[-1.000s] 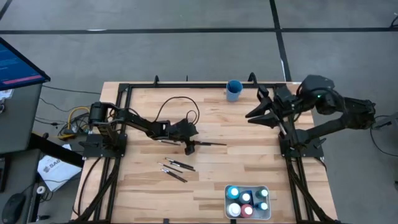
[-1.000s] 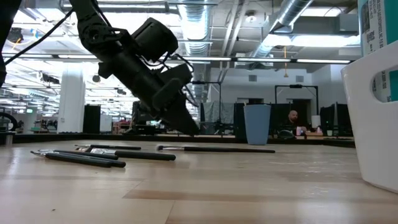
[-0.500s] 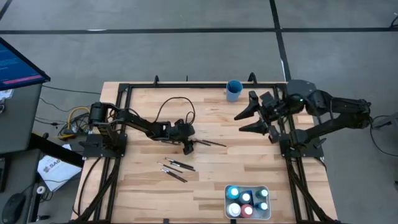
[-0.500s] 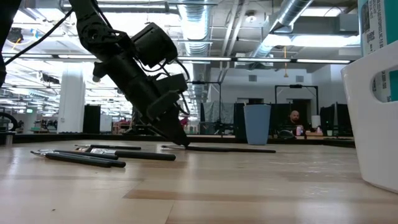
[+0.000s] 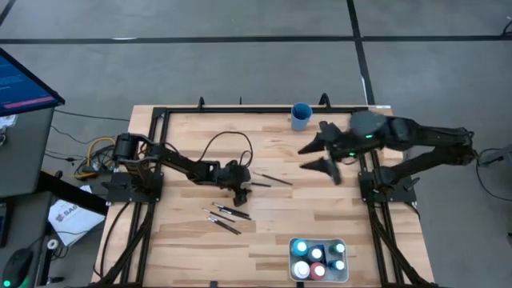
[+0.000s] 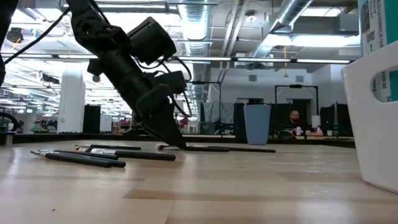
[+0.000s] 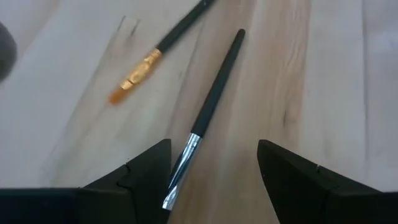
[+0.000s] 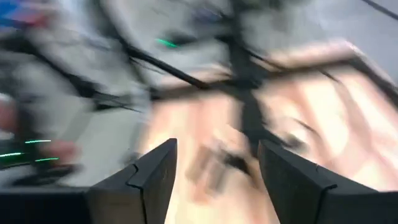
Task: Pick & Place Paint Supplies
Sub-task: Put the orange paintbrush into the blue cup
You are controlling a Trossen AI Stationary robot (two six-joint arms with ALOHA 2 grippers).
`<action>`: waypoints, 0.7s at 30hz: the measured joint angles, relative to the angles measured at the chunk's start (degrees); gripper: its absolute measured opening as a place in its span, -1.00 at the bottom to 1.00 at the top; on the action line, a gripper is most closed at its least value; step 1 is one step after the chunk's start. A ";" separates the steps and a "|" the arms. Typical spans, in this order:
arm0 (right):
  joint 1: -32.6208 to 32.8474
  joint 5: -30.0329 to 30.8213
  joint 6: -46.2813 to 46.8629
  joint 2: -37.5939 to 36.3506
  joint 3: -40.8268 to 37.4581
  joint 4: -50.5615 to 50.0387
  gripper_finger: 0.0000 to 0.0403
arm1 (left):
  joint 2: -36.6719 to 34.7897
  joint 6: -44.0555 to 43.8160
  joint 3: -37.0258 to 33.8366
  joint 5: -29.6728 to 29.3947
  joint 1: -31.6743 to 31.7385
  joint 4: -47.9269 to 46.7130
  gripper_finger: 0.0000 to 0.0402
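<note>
Two thin dark paintbrushes lie on the wooden table in front of my left gripper (image 7: 211,180): one with a silver ferrule (image 7: 208,115) and one with a gold ferrule (image 7: 142,70). My left gripper (image 5: 239,190) is open, low over the table and slanting down. Its fingers stand on either side of the silver brush's bristle end; I see no touch. Several more brushes (image 5: 226,215) lie nearer the front edge. Paint bottles (image 5: 317,258) stand in the white tray (image 5: 346,276). My right gripper (image 5: 318,154) hangs open, high over the table's far right.
A blue cup (image 5: 302,116) stands at the far edge, right of centre. A black frame (image 5: 240,109) runs along the table's edges. A loose black cable (image 5: 228,140) loops over the table beside the left arm. In the low view the tray wall (image 6: 376,112) rises close by at the right.
My left gripper has sunk to the table and tipped steeper, shifting slightly toward the left edge, its tips now at the brush's bristle end. My right gripper has swung out from its base toward the table's left and tipped downward.
</note>
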 joint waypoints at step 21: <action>-9.98 0.77 -6.47 44.80 5.44 -15.82 -0.05 | -19.61 -3.53 -0.11 -2.34 -0.37 -13.53 0.14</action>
